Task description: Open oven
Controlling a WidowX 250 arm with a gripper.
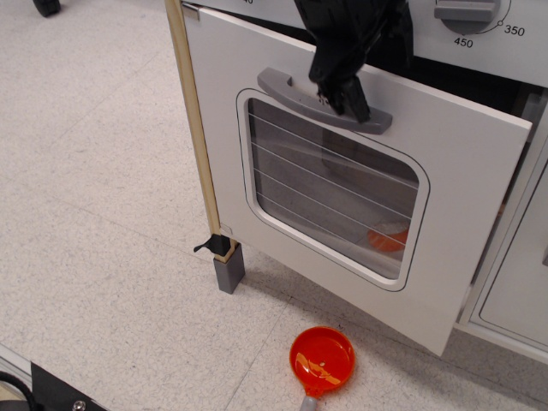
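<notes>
The white oven (514, 51) fills the upper right, with a temperature dial (467, 10) on its panel. Its door (462, 197) has a rounded window (330, 193) and a grey bar handle (282, 90). The door stands partly open, swung outward at its right side, with a dark gap (462, 81) behind its upper edge. My black gripper (341, 86) comes down from the top and sits over the middle-right of the handle, covering part of it. I cannot tell whether its fingers are closed around the bar.
An orange toy pan (322, 360) lies on the floor below the door's lower edge. An orange object (387, 238) shows through the window. A wooden post (195, 128) with a grey foot (229, 272) stands left of the door. A panelled cabinet door (522, 282) is at the right.
</notes>
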